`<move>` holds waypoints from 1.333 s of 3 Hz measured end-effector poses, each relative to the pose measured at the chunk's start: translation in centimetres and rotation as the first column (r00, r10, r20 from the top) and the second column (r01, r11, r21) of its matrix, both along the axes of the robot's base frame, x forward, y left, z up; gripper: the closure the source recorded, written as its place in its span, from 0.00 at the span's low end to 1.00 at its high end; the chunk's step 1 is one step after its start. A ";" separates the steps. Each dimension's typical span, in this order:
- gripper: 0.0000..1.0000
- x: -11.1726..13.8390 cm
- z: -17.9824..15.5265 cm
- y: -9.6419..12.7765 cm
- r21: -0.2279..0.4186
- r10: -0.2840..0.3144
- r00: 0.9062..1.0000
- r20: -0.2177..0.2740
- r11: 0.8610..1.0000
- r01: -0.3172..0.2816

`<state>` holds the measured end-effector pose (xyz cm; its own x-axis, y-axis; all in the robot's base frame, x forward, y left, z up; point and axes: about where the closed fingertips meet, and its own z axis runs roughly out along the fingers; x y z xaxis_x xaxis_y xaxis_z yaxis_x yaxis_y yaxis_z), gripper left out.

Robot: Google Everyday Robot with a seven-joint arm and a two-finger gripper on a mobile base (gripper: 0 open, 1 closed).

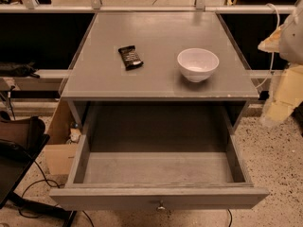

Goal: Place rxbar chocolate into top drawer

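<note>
rxbar chocolate (130, 57) on grey tabletop (161, 32), top drawer (158, 197) open, gripper (279, 98) right edge, state unclear

My arm (292, 37) at the far right edge of my view, pale, partly cut off by the frame, my gripper (278, 103) hanging below it, angled downward

Gripper (278, 100) blurred, cut off at right edge.
</note>
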<state>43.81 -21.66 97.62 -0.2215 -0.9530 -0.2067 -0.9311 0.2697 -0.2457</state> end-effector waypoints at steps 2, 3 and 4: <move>0.00 0.7 -0.8 0.7 0.078 -0.021 1.000 0.006 0.997 0.020; 0.00 3.5 -2.3 3.9 0.252 -0.082 0.997 0.002 0.964 0.079; 0.00 7.1 -2.1 8.1 0.379 -0.177 0.984 -0.014 0.910 0.169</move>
